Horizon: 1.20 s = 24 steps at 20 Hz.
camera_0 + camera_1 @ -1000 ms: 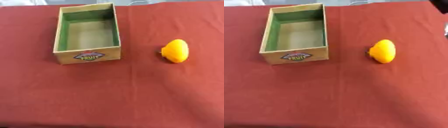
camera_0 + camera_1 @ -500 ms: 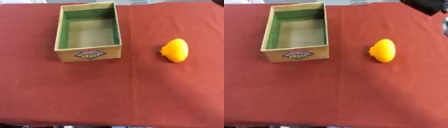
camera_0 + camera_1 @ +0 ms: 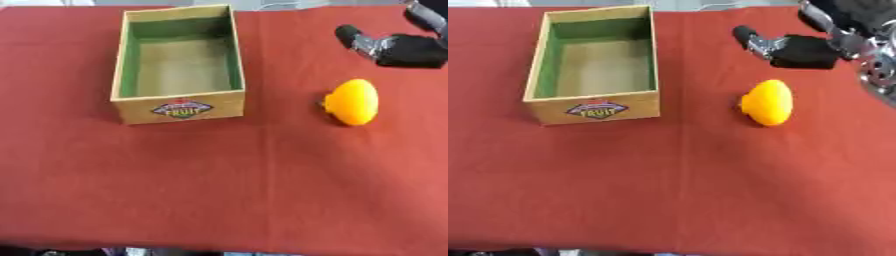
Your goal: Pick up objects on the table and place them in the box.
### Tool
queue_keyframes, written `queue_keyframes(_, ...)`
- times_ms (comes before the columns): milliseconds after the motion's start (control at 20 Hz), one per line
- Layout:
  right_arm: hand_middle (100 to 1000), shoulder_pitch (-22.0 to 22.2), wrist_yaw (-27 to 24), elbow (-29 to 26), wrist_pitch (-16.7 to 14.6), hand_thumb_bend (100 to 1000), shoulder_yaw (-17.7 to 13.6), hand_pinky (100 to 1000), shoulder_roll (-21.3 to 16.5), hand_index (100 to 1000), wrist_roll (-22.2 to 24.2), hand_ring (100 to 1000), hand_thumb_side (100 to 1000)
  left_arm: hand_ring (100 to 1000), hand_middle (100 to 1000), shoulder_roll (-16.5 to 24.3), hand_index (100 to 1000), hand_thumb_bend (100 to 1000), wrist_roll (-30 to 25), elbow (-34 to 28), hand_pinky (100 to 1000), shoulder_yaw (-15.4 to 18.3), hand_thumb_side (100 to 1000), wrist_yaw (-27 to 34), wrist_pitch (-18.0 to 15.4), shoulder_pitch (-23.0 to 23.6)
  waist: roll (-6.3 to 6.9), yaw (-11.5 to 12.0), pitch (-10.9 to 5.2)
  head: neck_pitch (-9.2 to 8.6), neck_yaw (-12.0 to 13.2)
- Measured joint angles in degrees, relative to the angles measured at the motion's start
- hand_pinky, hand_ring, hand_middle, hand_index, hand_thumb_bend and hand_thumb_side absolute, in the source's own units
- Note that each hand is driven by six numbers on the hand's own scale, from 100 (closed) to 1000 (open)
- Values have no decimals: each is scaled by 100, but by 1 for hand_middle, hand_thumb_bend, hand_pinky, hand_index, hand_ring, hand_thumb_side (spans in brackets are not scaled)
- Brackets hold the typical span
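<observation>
- On the red cloth [image 3: 219, 190] that covers the table, an open wooden box [image 3: 178, 106] stands toward the far left, its long sides running away from the camera.
- The box's inner walls are green and its floor is a pale bare board; nothing lies inside it.
- A coloured diamond-shaped label with the word FRUIT sits on the near end wall of the box.
- To the right of the box, well apart from it, an orange-yellow fruit [image 3: 353, 101] lies on the cloth, rounded and slightly pointed toward its left end, with a small dark stub at its left side.
- The fruit touches neither the box nor the hand.
- At the far right, the robot's right hand [image 3: 794, 49] comes in from the upper right corner, black with silver parts at the wrist, well above the cloth beyond the fruit.
- One dark finger or thumb [image 3: 745, 35] juts out to the left from the block of the hand; whether the remaining fingers are spread or curled I cannot tell, and nothing shows in its grasp.
- The hand is near the fruit but clearly apart from it, on the fruit's far side.
- The left hand shows in neither view.
</observation>
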Motion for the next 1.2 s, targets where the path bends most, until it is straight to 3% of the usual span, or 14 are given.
queue_keyframes(350,866,11,85,234,-42,575,130,865,0,1000,600,934,795,603,691,0,826,137,-2,0,600,0,916,5,0,-3,24,6,3,-7,-4)
queue_keyframes(650,876,33,156,420,-167,541,160,875,0,1000,1125,951,700,603,691,0,826,137,-5,0,600,-1,915,16,-1,-36,28,7,21,-46,-27)
queue_keyframes(1050,905,186,283,537,-386,548,81,880,-21,1000,1853,955,670,603,690,1,826,137,-14,0,599,-1,915,17,4,-44,28,-1,29,-68,-27)
queue_keyframes(1200,904,169,338,501,-382,479,-118,878,-35,1000,2769,952,637,603,690,1,826,135,-14,0,599,-1,912,17,4,-44,31,-39,30,-88,-24)
